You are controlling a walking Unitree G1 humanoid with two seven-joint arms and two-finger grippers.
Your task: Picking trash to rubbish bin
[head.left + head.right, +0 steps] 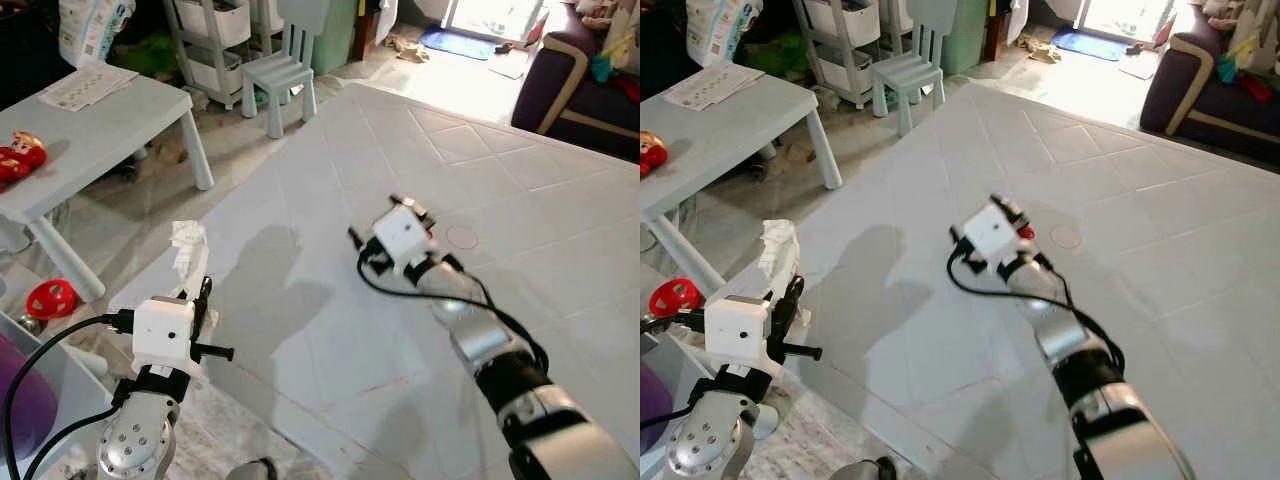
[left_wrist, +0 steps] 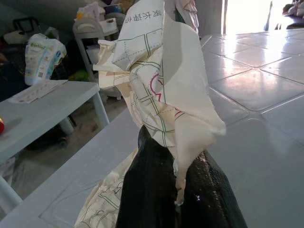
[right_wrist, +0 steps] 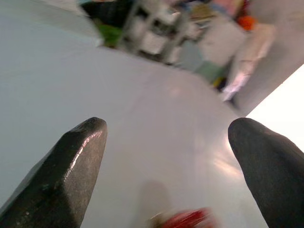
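My left gripper is shut on a crumpled white paper printed with green and red lines, held up at the lower left. In the left wrist view the paper bulges out above the black fingers. My right gripper reaches out low over the pale table top and is open. A small red thing lies on the table top just below and between its fingertips, blurred. The same red thing peeks out beside the right wrist.
A low grey table with a paper sheet and a red toy stands at the left. A small chair and shelves are behind it, a dark sofa far right. A red ball and a pale container with something purple sit at my lower left.
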